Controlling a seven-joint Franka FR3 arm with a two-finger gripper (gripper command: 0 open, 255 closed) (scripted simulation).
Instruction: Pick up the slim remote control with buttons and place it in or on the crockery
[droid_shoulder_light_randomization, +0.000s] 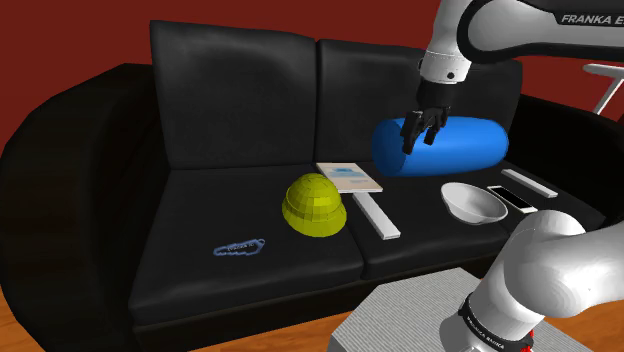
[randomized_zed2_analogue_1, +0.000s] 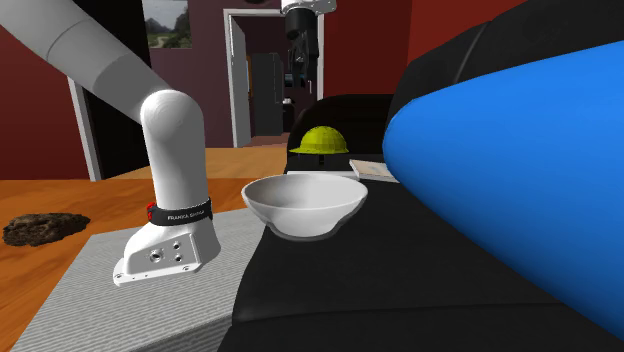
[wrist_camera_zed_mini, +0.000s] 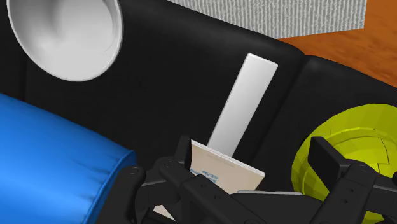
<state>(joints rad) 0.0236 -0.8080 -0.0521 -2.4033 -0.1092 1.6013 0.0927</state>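
Remote control (wrist_camera_zed_mini: 245, 105), a plain white slim bar, lies flat on the black sofa (droid_shoulder_light_randomization: 200, 220) seat below the end effector (droid_shoulder_light_randomization: 418, 133), whose fingers stand well apart and hold nothing. Its long axis runs from a book's (droid_shoulder_light_randomization: 350, 177) corner toward the seat's front edge. A yellow hard hat (droid_shoulder_light_randomization: 314, 205) sits on one side, a white bowl (droid_shoulder_light_randomization: 472, 202) on the other, and a blue bolster (droid_shoulder_light_randomization: 455, 145) behind. The arm's wrist points down.

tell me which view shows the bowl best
The second exterior view: the bowl is near, whole and side-on. The shoulder view shows the bowl farther off, from above, by the blue cushion. The wrist view cuts off part of the bowl.
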